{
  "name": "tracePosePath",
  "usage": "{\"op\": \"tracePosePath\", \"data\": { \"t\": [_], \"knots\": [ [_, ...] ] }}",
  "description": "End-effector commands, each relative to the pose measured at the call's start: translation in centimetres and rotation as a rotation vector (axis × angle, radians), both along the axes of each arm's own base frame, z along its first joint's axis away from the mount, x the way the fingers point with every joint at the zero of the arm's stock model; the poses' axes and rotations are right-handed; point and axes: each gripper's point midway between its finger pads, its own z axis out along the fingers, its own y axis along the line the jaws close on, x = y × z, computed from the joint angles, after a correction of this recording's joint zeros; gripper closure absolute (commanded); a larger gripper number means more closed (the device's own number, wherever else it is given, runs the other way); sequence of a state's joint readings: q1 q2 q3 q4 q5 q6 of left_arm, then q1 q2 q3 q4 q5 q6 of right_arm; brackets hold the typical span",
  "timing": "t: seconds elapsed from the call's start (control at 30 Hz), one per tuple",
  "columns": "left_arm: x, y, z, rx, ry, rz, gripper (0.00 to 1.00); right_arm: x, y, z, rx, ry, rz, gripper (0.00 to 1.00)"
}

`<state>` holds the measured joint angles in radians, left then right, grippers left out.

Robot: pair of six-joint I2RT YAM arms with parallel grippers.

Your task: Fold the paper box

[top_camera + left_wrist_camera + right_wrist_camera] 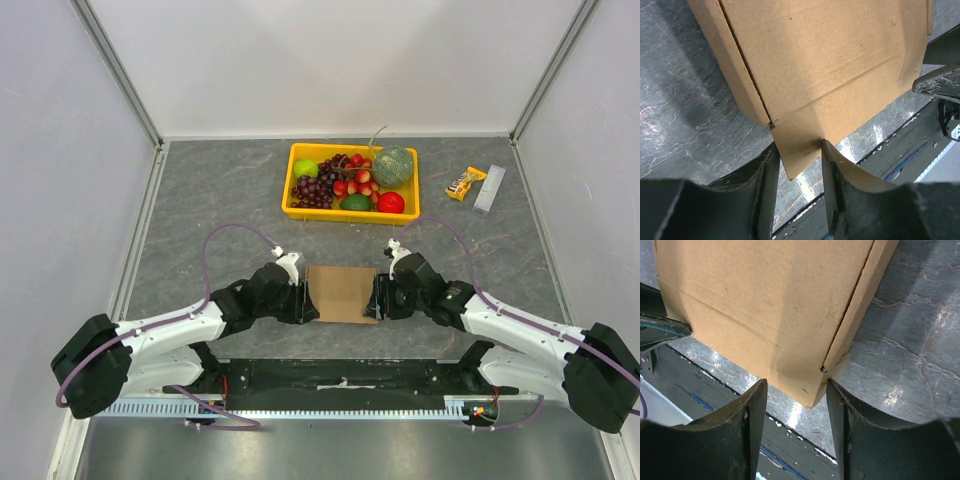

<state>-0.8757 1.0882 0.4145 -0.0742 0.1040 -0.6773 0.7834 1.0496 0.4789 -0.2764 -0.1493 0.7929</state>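
Paper box (342, 293) on bench (220, 200). Right jaws, 3 o'clock end: released, straddling corner. Left jaws, 9 o'clock: flap between, grip unclear. Seat both your grips before folding evenly.

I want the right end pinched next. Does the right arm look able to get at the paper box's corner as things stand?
Probably yes. The right gripper is open, a corner of the paper box sits between its fingers, and nothing stands in the way.
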Motion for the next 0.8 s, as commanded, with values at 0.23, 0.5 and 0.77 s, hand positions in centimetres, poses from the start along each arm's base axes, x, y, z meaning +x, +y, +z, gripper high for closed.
{"op": "tracePosePath", "data": {
  "t": [0.23,0.5,0.77],
  "knots": [
    [1.2,-0.6,1.6,-0.008,-0.043,0.022,0.53,0.7,0.0,1.2,-0.042,-0.032,0.02,0.41],
    [1.1,-0.7,1.4,-0.001,-0.036,0.017,0.52,0.3,0.9,1.2,0.002,-0.008,0.048,0.52],
    [1.0,-0.9,0.9,0.014,-0.022,0.001,0.51,0.0,2.3,1.8,0.091,0.012,0.052,0.62]
  ]
}}
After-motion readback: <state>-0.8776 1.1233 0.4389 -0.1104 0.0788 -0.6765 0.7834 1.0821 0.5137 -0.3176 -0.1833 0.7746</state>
